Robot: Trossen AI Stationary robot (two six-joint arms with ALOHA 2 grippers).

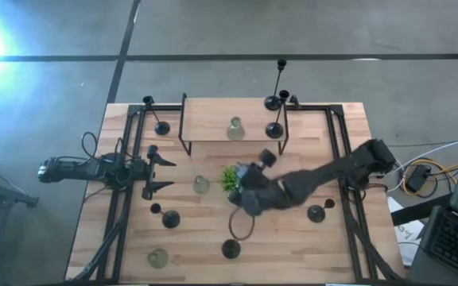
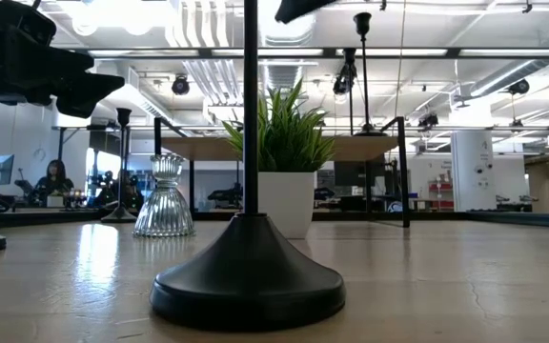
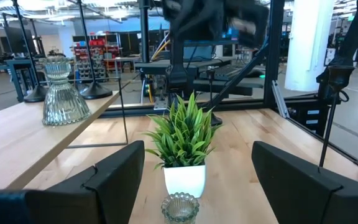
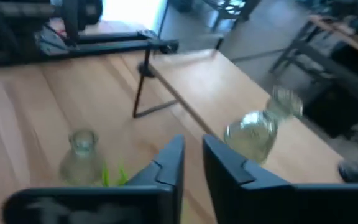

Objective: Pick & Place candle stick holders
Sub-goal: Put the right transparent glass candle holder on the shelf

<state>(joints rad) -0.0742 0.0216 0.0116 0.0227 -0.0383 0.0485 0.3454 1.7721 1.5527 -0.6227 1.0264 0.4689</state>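
Several black candle stick holders stand on their round bases about the table: a tall one (image 1: 273, 102) at the far edge, one (image 1: 230, 249) at the near edge, another (image 1: 316, 213) at the near right. One clear glass holder (image 1: 235, 129) stands on the raised shelf, and a second (image 1: 201, 184) stands beside the green plant (image 1: 229, 179). My right gripper (image 1: 245, 187) hovers above the plant's near right side. Its fingers (image 4: 173, 162) are almost together with nothing between them. My left gripper (image 1: 159, 171) waits open at the table's left.
A raised wooden shelf (image 1: 213, 119) on black legs spans the far middle. Black frame rails (image 1: 126, 183) run along both sides of the table. A third glass holder (image 1: 158, 258) stands at the near left corner. Bare wood lies between the plant and the right rail.
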